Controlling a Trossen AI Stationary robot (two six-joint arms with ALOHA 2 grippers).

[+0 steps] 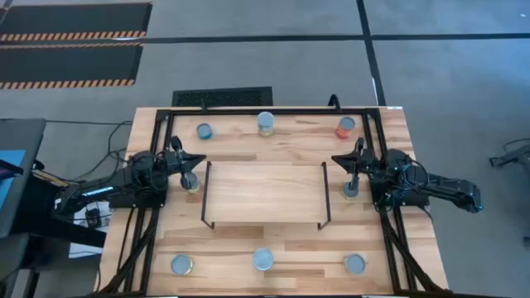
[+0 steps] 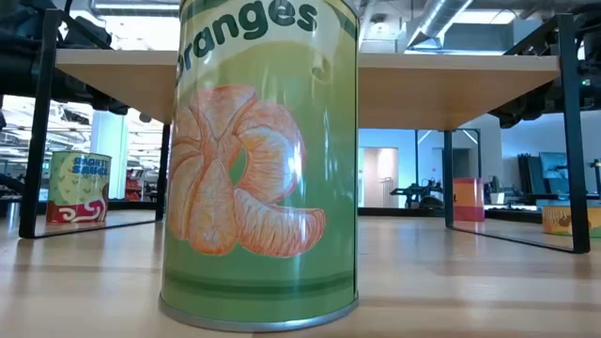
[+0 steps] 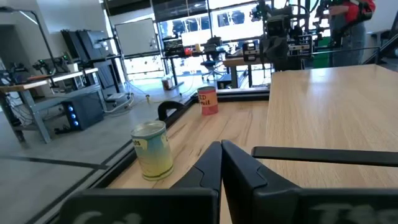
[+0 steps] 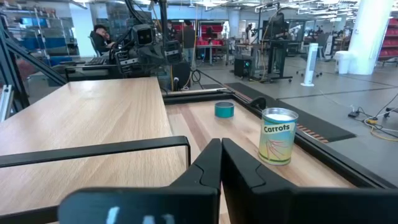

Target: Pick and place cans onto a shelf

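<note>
Wood-topped table (image 1: 273, 136) carries the low shelf (image 1: 263, 192) at its centre, with nothing on the shelf's top. Just off the shelf's left end, the left gripper (image 1: 193, 162) hangs over a can (image 1: 190, 180); its fingers (image 3: 208, 168) meet at the tips, closed on nothing. Along the far edge stand a blue can (image 1: 204, 131), a yellow-green can (image 1: 265, 123) and an orange-red can (image 1: 345, 127). Three more cans (image 1: 262, 260) line the near edge. Off the shelf's right end, the right gripper (image 1: 341, 158) sits above another can (image 1: 351, 190), its fingers (image 4: 208, 163) likewise pressed together and empty.
</note>
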